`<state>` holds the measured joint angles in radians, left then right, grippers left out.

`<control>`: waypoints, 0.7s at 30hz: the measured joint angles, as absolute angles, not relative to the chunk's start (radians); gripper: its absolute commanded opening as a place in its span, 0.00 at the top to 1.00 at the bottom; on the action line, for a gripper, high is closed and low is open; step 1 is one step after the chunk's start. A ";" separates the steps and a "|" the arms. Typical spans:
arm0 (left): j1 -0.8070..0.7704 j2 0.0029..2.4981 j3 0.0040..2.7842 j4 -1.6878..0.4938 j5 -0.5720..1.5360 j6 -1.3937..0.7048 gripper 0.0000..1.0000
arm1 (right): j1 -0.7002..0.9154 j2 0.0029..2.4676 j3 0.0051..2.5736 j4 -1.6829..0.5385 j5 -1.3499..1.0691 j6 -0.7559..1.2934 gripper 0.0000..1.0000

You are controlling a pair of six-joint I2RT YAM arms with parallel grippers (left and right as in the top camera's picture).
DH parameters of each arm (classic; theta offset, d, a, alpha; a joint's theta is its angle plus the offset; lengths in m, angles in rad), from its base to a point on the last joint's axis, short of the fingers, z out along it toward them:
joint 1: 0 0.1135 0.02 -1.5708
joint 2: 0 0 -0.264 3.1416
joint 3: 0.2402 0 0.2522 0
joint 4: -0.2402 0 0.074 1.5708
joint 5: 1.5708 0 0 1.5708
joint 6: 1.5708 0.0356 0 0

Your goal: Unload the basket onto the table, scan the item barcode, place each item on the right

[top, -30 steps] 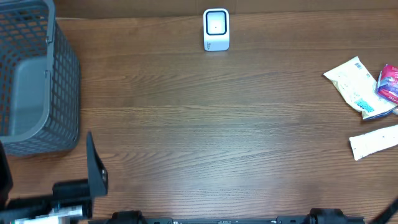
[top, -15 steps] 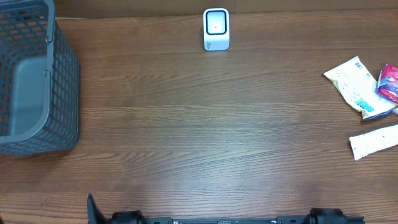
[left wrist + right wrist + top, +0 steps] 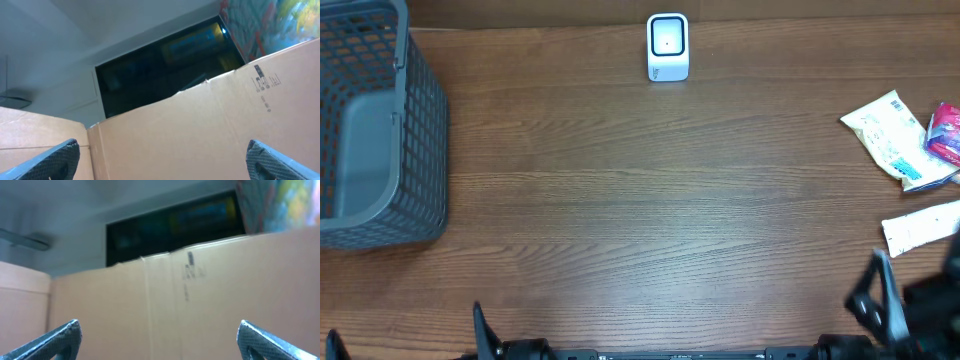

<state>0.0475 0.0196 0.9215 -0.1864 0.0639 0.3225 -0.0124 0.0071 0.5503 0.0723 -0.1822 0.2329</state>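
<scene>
1. The items for scanning lie at the right edge of the table (image 3: pixel 640 200). There is a cream packet (image 3: pixel 886 135), a red packet (image 3: pixel 946 132) touching its right side, and a long white packet (image 3: pixel 920 228) a little apart, on the side nearer to the robot.
2. All three packets lie flat on the wood.
3. The scanner (image 3: pixel 667 47), a small white unit with a dark-framed pale window, stands upright at the middle of the far edge, well apart from the packets.
4. The right gripper (image 3: pixel 157 337) is at the near right corner, near the white packet. Its jaws are spread wide and nothing is between them.
5. The left gripper (image 3: pixel 162 155) is at the near left edge, and from overhead only the tips of its fingers (image 3: pixel 479 325) show. Its jaws are also spread wide and hold nothing.
6. Both wrist cameras look upward at a cardboard box (image 3: pixel 200 130), with a ceiling behind it.
7. A grey mesh basket (image 3: pixel 420 130) stands at the far left corner of the table.
</scene>
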 measured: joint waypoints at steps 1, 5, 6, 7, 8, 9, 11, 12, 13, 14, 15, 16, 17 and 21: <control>0.047 0.020 0.917 -0.187 0.064 0.323 0.00 | -0.012 0.007 0.493 0.107 -0.165 0.236 0.00; 0.047 0.020 0.911 -0.186 0.064 0.325 0.00 | -0.012 0.009 0.265 0.261 -0.079 0.295 0.00; 0.047 0.020 0.911 -0.186 0.064 0.325 0.00 | -0.012 0.010 0.202 0.304 -0.052 0.321 0.00; 0.047 0.020 0.910 -0.187 0.064 0.325 0.00 | -0.012 0.012 0.138 0.360 -0.026 0.351 0.00; 0.047 0.020 0.910 -0.186 0.064 0.326 0.00 | -0.012 0.012 0.100 0.385 -0.012 0.369 0.00; 0.049 0.020 0.910 -0.187 0.064 0.325 0.00 | -0.012 0.012 0.054 0.419 0.007 0.388 0.00; 0.054 0.020 0.909 -0.187 0.064 0.325 0.00 | -0.012 0.012 0.018 0.386 0.033 0.414 0.00; 0.060 0.020 0.910 -0.186 0.064 0.325 0.00 | -0.012 0.016 0.018 0.368 0.046 0.423 0.00; 0.068 0.020 0.909 -0.186 0.064 0.325 0.00 | -0.012 0.017 0.018 0.368 0.057 0.430 0.00; 0.074 0.020 0.909 -0.187 0.064 0.326 0.00 | -0.012 0.015 0.018 0.365 0.068 0.435 0.00; 0.081 0.019 0.909 -0.187 0.064 0.326 0.00 | -0.012 0.015 0.018 0.352 0.080 0.442 0.00; 0.086 0.019 0.909 -0.187 0.064 0.325 0.00 | -0.012 0.014 0.019 0.334 0.085 0.445 0.00; 0.091 0.019 0.909 -0.188 0.064 0.326 0.00 | -0.012 0.012 0.019 0.293 0.088 0.447 0.00; 0.101 0.019 0.908 -0.199 0.068 0.323 0.00 | -0.012 0.012 0.018 0.099 0.120 0.453 0.00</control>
<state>0.1009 0.0193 0.9085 -0.1993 0.0677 0.3225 -0.0120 0.0124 0.0181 0.0986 0.1204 0.4534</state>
